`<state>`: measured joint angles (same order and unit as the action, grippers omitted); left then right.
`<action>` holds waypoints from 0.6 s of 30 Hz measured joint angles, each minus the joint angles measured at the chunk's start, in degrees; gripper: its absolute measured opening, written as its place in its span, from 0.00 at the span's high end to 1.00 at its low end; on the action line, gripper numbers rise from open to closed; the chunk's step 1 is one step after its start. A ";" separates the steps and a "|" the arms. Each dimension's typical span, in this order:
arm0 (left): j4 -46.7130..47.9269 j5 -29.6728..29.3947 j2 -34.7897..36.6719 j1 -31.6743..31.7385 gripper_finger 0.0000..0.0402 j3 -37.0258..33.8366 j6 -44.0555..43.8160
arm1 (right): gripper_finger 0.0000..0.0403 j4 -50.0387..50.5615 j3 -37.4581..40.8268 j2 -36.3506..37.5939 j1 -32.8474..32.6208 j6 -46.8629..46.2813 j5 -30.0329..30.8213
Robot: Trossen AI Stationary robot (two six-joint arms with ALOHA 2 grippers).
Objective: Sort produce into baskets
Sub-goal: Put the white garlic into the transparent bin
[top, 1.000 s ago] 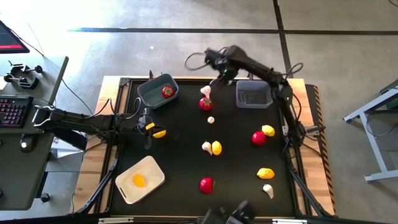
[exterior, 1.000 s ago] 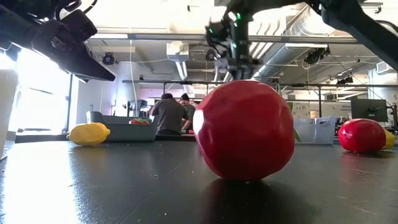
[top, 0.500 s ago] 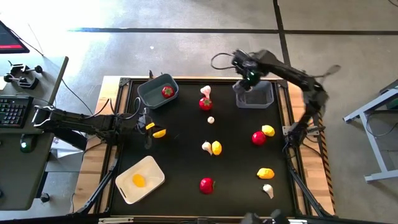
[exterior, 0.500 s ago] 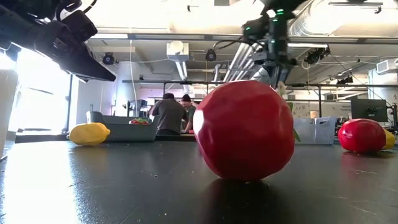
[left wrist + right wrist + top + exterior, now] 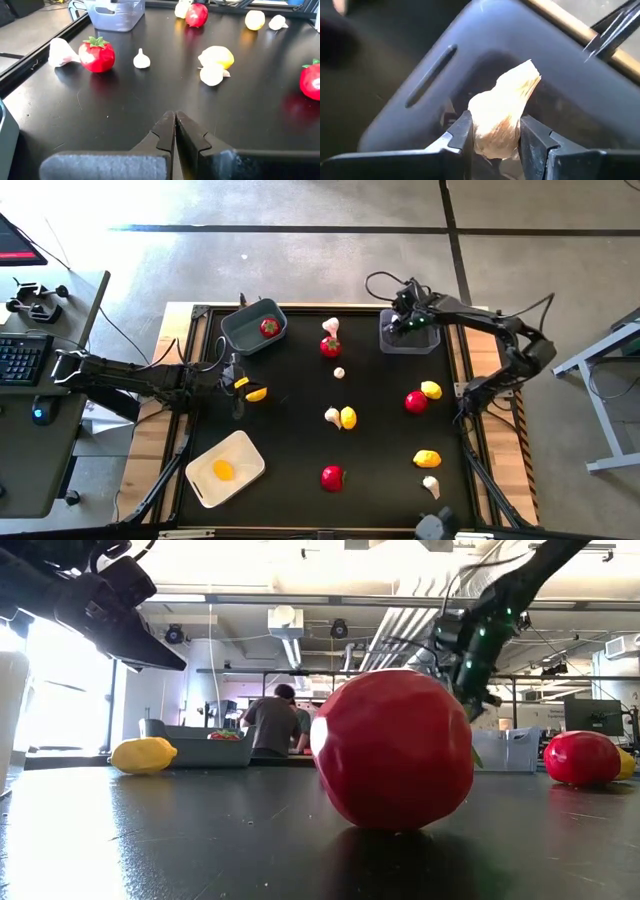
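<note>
One whitish, garlic-like toy bulb [image 5: 501, 112] sits pinched between the narrowly parted fingers of the right end effector [image 5: 407, 323] above the lighter, see-through grey rectangular plastic bin [image 5: 408, 338], and a release near its rim could drop it onto the black surface [image 5: 300, 440].

Red tomato [image 5: 311, 80] cut off at left wrist view's edge; garlic bulb's [image 5: 500, 111] lower end hidden between fingers.

Grey concrete floor [image 5: 300, 260]; possibly ductwork [image 5: 400, 630] overhead.
</note>
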<state>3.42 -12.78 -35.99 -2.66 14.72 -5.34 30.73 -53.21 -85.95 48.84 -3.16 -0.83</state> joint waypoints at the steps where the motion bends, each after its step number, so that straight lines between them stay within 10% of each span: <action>1: 0.00 0.00 0.02 0.00 1.00 0.00 0.00 | 0.75 -1.20 0.46 -0.19 0.54 0.59 -0.62; 18: -0.38 1.67 0.00 0.00 1.00 -0.02 -0.58 | 0.57 -6.56 1.27 -8.03 2.29 1.64 -1.35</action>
<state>3.04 -11.10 -35.99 -2.66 14.70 -5.93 24.16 -51.94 -93.98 51.13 -1.52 -2.18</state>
